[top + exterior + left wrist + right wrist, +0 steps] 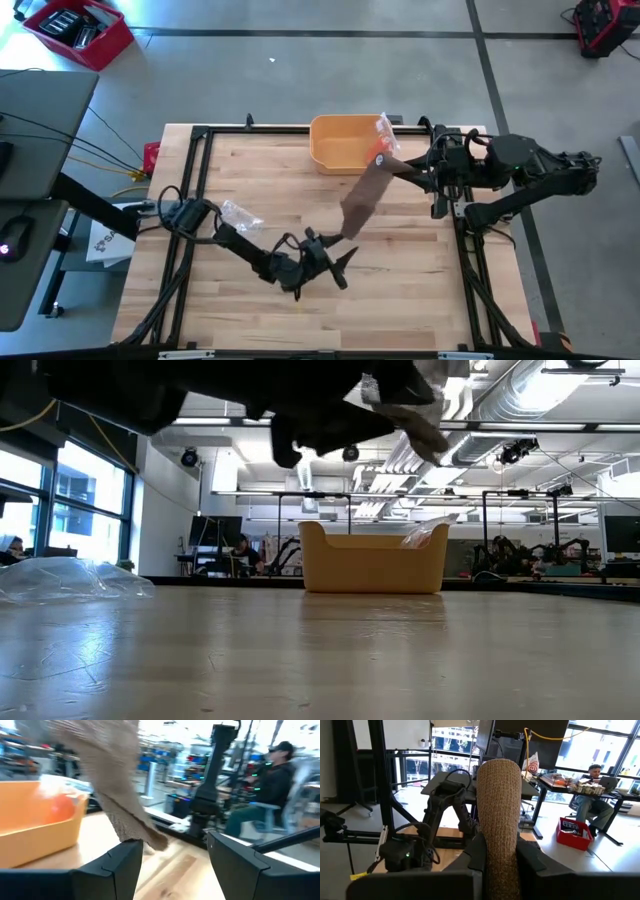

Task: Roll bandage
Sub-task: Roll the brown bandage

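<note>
A brown knitted bandage [365, 195] hangs as a flat strip from my right gripper [400, 165], which is shut on it above the table's far right. The strip also shows in the right wrist view [498, 805] and at the top of the low view [420, 410]. Its lower end [150, 839] hangs just ahead of my left gripper [172, 865], close to one fingertip; I cannot tell whether they touch. My left gripper [335, 262] is open and stands level over the table's middle, pointing at the strip. My right gripper pinches the bandage's upper end [499, 852] between its two fingers [476, 851], which lie level and come from the table's right. The strip spans the gap between them. It hangs slanting down toward my left gripper, unrolled and clear of the table.
An orange bin [345, 142] stands at the far edge with a plastic packet [383, 135] in its right corner. A clear plastic wrapper [243, 213] lies on the wood by the left arm. A seated person [270, 785] shows beyond the table.
</note>
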Motion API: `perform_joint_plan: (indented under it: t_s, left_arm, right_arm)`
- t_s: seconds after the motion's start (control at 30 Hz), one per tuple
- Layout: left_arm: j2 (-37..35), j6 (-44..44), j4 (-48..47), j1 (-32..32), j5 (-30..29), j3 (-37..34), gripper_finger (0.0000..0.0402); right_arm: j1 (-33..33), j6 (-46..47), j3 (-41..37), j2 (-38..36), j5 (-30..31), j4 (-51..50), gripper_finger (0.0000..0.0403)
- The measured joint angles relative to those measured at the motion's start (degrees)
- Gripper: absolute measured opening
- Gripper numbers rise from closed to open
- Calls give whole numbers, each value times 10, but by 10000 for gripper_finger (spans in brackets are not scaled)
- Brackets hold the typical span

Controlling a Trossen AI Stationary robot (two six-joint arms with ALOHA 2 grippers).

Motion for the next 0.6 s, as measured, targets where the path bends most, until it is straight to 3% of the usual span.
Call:
perform_joint_plan:
  t_s: [0.23,0.6]
  left_arm:
    - [0,-35,-42,41,64,0,215]
    - [0,52,-82,88,50,0,215]
  right_arm:
    - [0,0,0,0,0,0,39]
    - [0,-2,0,0,-11,55,40]
